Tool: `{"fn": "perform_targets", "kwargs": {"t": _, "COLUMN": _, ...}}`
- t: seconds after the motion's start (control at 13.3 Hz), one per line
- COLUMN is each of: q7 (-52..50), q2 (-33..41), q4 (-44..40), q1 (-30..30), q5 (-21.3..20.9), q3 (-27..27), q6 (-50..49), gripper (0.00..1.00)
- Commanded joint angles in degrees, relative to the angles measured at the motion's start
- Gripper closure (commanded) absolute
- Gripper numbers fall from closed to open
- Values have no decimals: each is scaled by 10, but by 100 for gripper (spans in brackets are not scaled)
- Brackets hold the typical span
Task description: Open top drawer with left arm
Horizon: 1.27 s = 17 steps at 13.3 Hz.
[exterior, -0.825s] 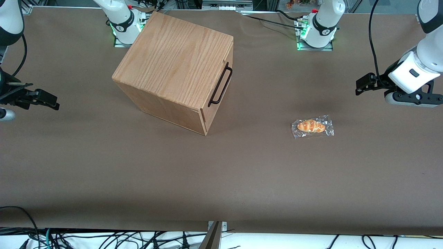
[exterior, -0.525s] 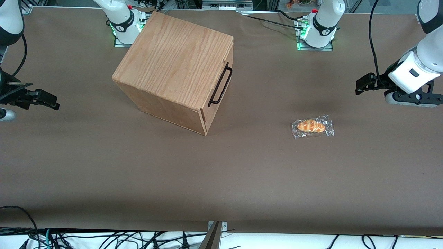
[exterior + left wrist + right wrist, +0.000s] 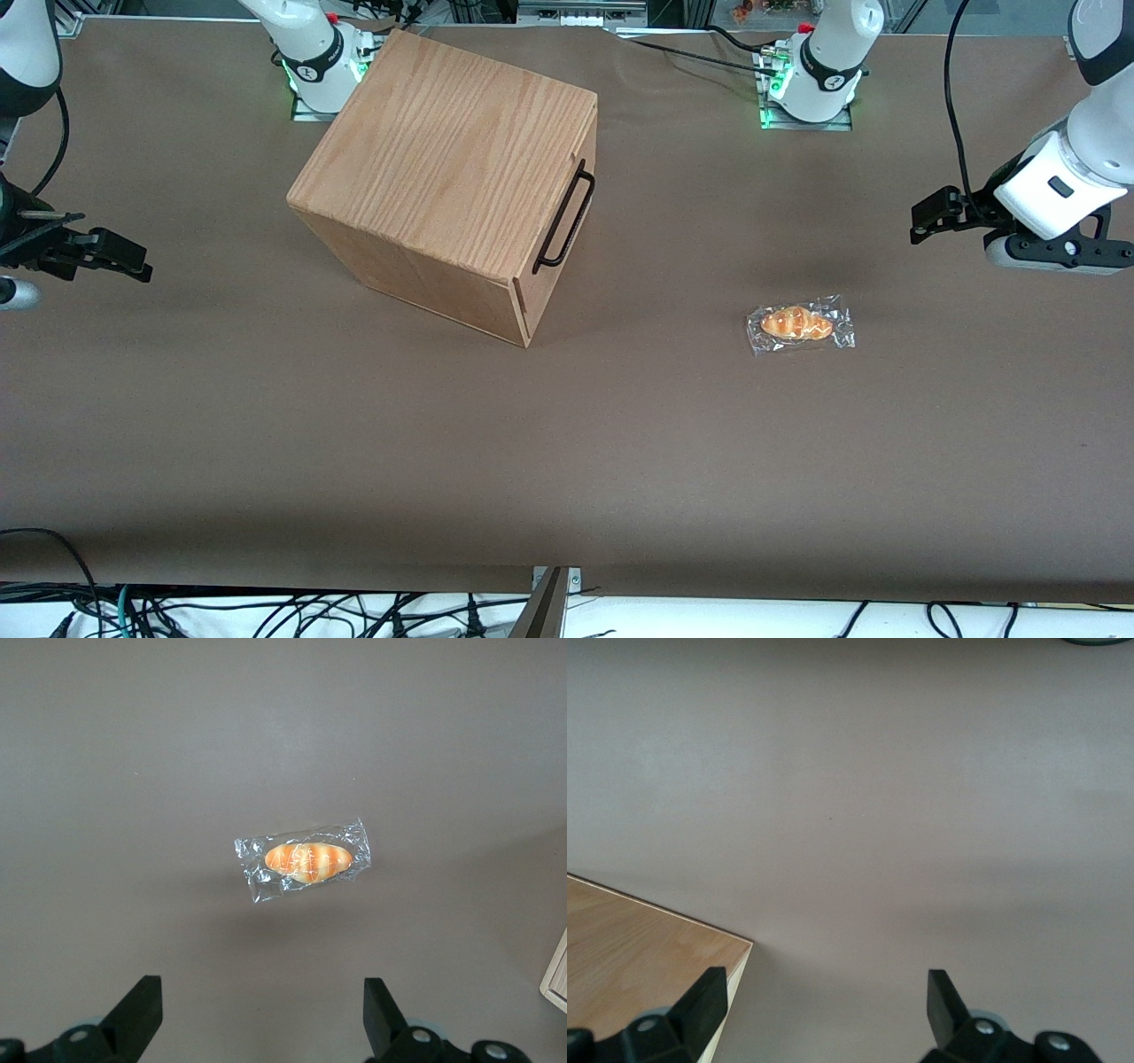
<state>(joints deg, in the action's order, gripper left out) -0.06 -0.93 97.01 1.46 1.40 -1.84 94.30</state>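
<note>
Oak-grain cabinet point(image 3: 452, 173) on the brown table point(image 3: 567, 443), its top drawer point(image 3: 567, 232) flush and closed, black bar handle point(image 3: 564, 219) facing the working arm's end. Left arm point(image 3: 1076, 151) holds its gripper point(image 3: 926, 217) above the table at about 3 o'clock from the handle, well apart from it, fingers point(image 3: 133, 1019) spread and empty. Wrapped bread roll point(image 3: 800, 324) lies on the table nearer the front camera than the gripper.

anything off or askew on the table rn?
Only the cabinet sits skewed to the table edges; its top drawer is shut. Wrapped bread lies flat, intact. The left arm's pincer hovers open toward the working arm's end.
</note>
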Motion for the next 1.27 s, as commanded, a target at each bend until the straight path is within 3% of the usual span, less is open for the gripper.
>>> {"fn": "perform_targets", "kwargs": {"t": 0.0, "q7": 10, "q2": 6, "q4": -5, "q1": -8, "q5": 6, "q3": -5, "q6": -12, "gripper": 0}}
{"fn": "perform_targets", "kwargs": {"t": 0.82, "q7": 8, "q2": -1, "q4": -6, "q1": 6, "q5": 15, "q3": -12, "q6": -46, "gripper": 0}}
{"fn": "perform_targets", "kwargs": {"t": 0.97, "q7": 4, "q2": -20, "q4": -8, "q1": 18, "q5": 18, "q3": -44, "q6": -41, "gripper": 0}}
{"fn": "perform_targets", "kwargs": {"t": 1.2, "q7": -4, "q2": -47, "q4": -8, "q1": 22, "q5": 129, "q3": -79, "q6": -4, "gripper": 0}}
